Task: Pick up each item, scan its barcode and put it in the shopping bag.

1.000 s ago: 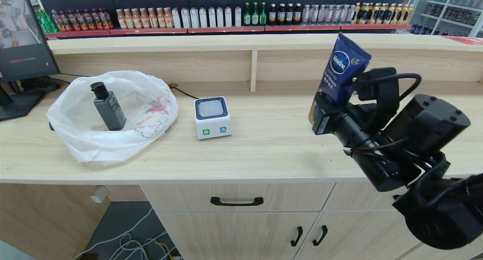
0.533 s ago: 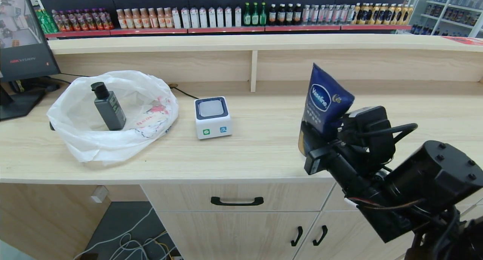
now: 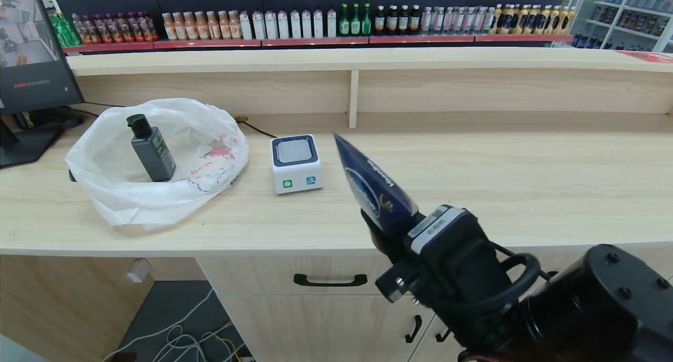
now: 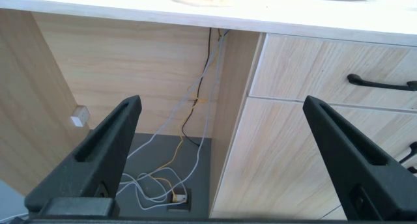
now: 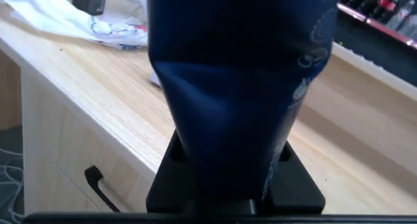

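Clamping a blue tube (image 3: 372, 189), the right claw (image 3: 391, 229) holds it tilted toward the scanner (image 3: 296, 163); the left claw (image 4: 221, 108) hangs spread apart.

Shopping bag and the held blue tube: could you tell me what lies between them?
In the head view, the white scanner cube stands on the counter between the shopping bag and the right gripper's blue tube.

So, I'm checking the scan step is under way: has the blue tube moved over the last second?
Yes. The blue tube, in the right gripper, has swung left and lower, toward the white scanner box, which stayed put.
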Motion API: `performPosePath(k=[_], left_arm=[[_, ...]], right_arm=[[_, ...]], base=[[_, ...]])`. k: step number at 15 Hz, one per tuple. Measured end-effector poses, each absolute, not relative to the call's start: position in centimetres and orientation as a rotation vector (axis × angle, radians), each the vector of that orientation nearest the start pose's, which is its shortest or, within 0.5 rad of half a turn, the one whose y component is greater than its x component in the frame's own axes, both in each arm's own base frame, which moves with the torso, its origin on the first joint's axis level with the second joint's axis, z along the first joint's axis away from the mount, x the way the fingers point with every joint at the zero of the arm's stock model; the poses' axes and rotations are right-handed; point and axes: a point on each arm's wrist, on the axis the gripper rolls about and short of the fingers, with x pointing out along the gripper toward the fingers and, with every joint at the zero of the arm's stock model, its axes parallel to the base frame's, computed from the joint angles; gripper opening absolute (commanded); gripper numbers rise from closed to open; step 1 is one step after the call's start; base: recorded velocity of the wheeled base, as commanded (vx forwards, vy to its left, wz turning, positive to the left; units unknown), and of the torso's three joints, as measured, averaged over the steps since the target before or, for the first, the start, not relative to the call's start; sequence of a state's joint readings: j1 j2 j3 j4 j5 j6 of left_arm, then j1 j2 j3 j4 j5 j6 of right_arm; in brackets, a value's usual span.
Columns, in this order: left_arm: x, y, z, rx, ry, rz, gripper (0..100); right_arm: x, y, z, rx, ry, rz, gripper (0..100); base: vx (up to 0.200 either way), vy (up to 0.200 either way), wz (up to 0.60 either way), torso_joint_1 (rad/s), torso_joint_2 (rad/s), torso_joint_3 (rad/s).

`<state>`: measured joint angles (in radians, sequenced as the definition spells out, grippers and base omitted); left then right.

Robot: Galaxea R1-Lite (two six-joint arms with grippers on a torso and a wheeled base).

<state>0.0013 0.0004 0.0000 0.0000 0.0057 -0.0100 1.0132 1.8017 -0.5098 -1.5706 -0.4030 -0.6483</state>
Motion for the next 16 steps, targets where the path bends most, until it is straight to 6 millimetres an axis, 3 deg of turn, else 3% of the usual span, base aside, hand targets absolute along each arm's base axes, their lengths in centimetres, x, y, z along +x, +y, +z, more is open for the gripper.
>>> performPosePath(k=[7,16], left_arm=[[-2.3,0.0,7.5,-0.01,0.0,0.007,100],[-2.3,0.0,7.5,-0.01,0.0,0.007,100]], right_arm=[[12.4,26.9,18.7,-0.668,-0.606,0.593,0],[11.7,27.2,19.5,-0.84,-0.74,0.576,0]], base=[[0.0,0.0,0.0,0.0,0.0,0.0],[0.0,0.0,0.0,0.0,0.0,0.0]])
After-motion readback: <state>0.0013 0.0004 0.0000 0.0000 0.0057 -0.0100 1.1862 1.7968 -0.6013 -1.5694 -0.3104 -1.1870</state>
